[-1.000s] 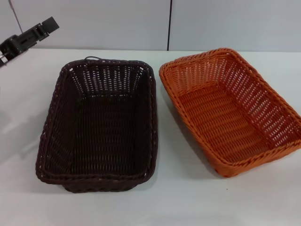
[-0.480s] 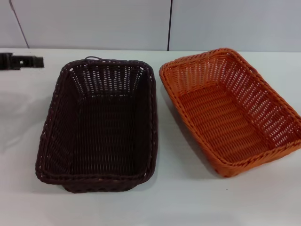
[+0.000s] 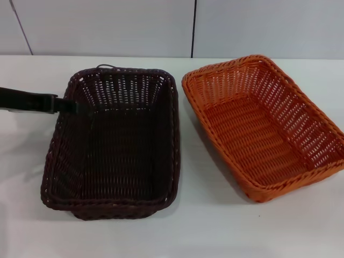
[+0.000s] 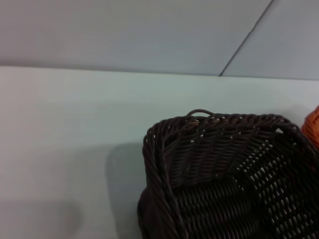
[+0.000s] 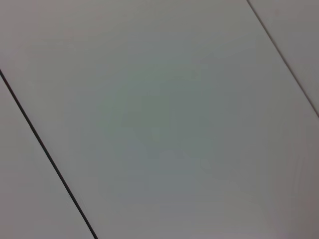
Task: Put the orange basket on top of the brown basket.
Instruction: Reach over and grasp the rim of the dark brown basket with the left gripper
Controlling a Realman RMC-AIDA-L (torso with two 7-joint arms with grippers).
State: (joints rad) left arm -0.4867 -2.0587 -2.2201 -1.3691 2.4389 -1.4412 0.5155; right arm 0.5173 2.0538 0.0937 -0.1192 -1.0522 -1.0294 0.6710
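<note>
Moved: left gripper [image 3: 72,106] now reaches brown basket's [image 3: 115,140] 9 o'clock rim.
Hidden: finger state cannot tell.
Orange basket [image 3: 266,126]: at 3 o'clock, well apart.

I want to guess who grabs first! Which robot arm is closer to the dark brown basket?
The left. The left gripper is right at the brown basket, at its left rim. The right arm isn't in the head view; its wrist camera shows only a plain wall.
</note>
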